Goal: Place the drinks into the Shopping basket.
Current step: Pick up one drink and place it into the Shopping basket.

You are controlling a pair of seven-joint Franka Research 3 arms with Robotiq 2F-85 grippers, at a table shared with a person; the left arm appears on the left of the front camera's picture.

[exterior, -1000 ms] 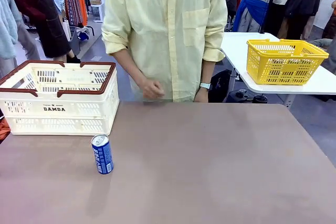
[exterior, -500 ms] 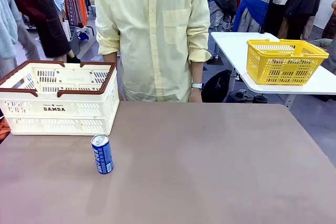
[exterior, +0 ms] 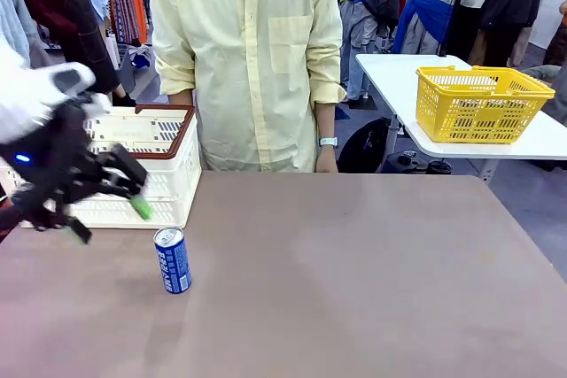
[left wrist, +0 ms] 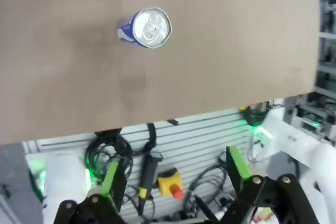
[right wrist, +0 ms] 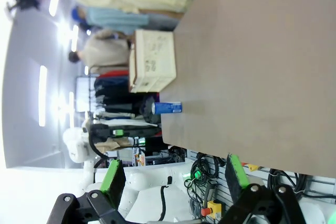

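Observation:
One of the drinks, a blue can (exterior: 173, 260) with a silver top, stands upright on the brown table just in front of the Shopping basket (exterior: 173, 139), cream-white with a dark red rim, at the far left. My left gripper (exterior: 111, 219) hangs open above the table, left of the can and in front of the basket. From the left wrist the can (left wrist: 149, 27) is seen from above, well beyond my left gripper (left wrist: 173, 170). My right gripper (right wrist: 174, 174) is open and holds nothing; the can (right wrist: 168, 107) and the basket (right wrist: 152, 61) lie far off.
A person in a pale yellow shirt (exterior: 252, 59) stands at the far edge of the table with arms down. A yellow mesh basket (exterior: 478, 104) sits on a separate white table (exterior: 416, 121) at the back right. The brown table (exterior: 372, 272) is bare to the right of the can.
My left arm has come in from the left and now hangs in front of the basket. The person has lowered one hand and shifted slightly left. The can has not moved.

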